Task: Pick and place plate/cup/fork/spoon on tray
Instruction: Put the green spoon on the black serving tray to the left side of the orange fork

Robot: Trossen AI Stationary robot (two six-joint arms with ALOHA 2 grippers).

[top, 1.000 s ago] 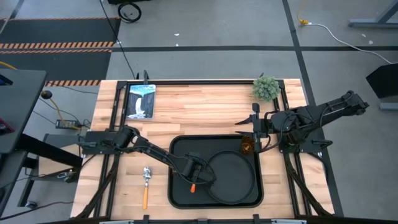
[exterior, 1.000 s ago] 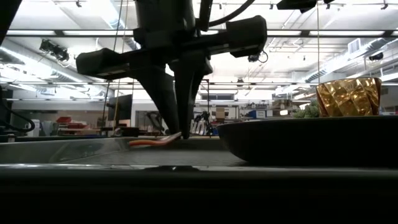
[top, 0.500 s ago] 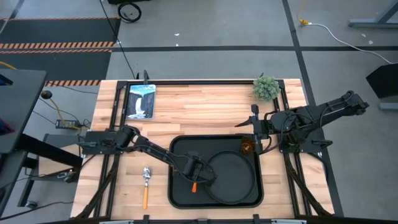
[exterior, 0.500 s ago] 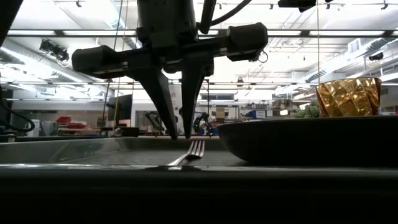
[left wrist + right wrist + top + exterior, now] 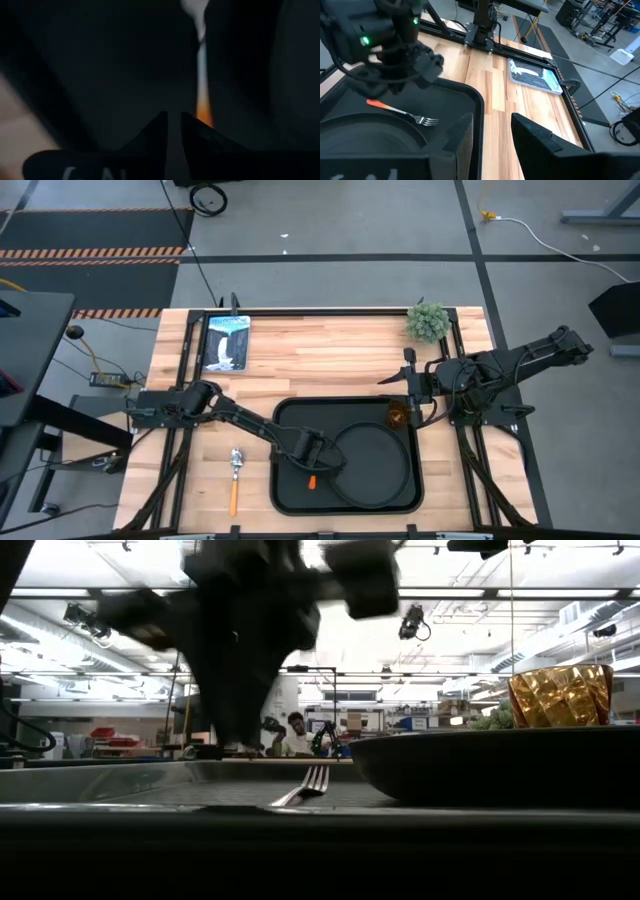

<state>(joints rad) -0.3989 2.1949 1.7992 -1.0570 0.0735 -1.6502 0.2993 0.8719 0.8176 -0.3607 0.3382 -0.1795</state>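
Note:
The fork [image 5: 312, 481] lies flat on the black tray [image 5: 285, 415], just left of the round black plate [image 5: 375, 465]. Its tines face the far edge in the low view [image 5: 308, 785]. My left gripper [image 5: 310, 452] hovers over the fork's handle end, slightly open and empty. In the left wrist view the fork [image 5: 201, 85] lies beyond my fingertips [image 5: 173, 120]. The amber cup [image 5: 398, 415] stands at the tray's far right corner. The spoon [image 5: 235, 475] lies on the table left of the tray. My right gripper [image 5: 398, 367] waits open beyond the cup.
A small potted plant [image 5: 428, 320] stands at the table's far right. A flat picture card [image 5: 226, 340] lies at the far left. A person [image 5: 297, 730] shows in the room beyond the table. Bare wood lies between the tray and the far edge.
My left gripper has opened and let go of the fork, then risen and drifted toward the table's left. The fork, held by its handle a second ago, now lies flat on the tray beside the plate.

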